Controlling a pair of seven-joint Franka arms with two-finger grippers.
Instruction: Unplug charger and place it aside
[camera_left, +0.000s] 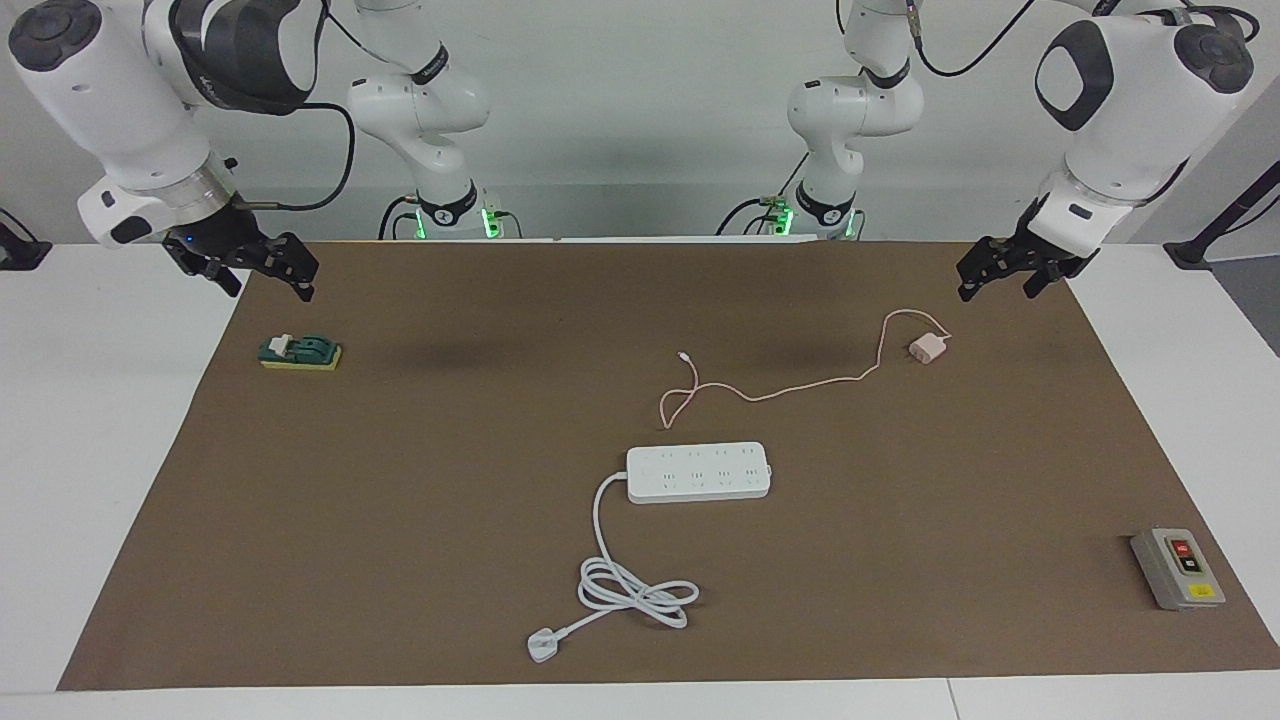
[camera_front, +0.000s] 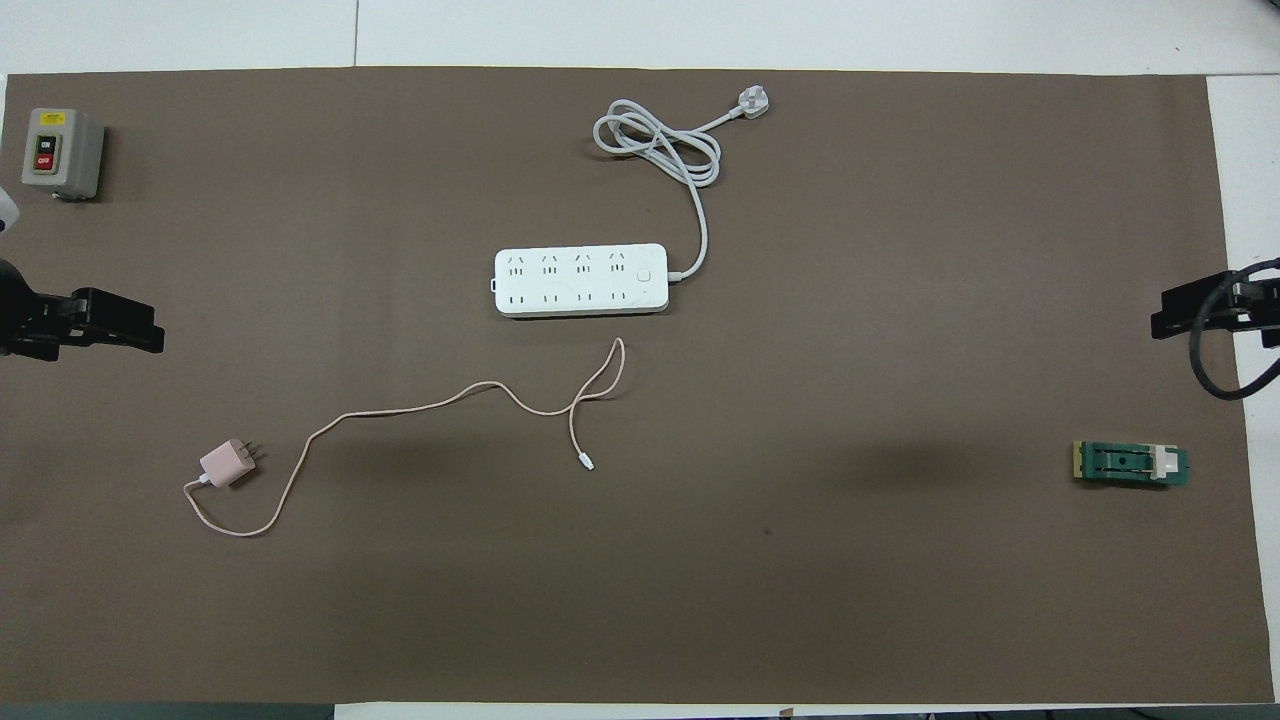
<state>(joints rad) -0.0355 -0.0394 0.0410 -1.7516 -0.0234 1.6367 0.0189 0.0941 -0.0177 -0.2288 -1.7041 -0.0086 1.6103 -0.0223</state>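
The small pale pink cube-shaped charger (camera_left: 925, 349) (camera_front: 226, 464) lies unplugged on the brown paper-covered surface (camera_left: 400, 500) (camera_front: 800, 600), its prongs bare and pointing toward the middle of the surface. It is nearer to the robots than the long white multi-socket power strip (camera_left: 699, 472) (camera_front: 581, 281) and toward the left arm's end. Its thin pink cable (camera_left: 780, 392) (camera_front: 420, 408) loops at the cube, then trails toward the strip and ends in a free connector, apart from it.

The strip's thick white cord (camera_left: 625, 580) (camera_front: 665, 150) coils farther from the robots and ends in a flat white plug (camera_left: 543, 644) (camera_front: 753, 102). A grey switch box (camera_left: 1177, 568) (camera_front: 61, 153) with a red button reading "OFF" sits at the left arm's end; a green and yellow block (camera_left: 300, 351) (camera_front: 1132, 464) sits at the right arm's end. Only the charger's cable lies between the block and the charger.

The left gripper (camera_left: 1005, 275) (camera_front: 85, 325) hangs over the surface's edge near the charger, its jaws apart and holding nothing. The right gripper (camera_left: 262, 265) (camera_front: 1205, 310) hangs above the green block's end, jaws likewise spread and holding nothing.
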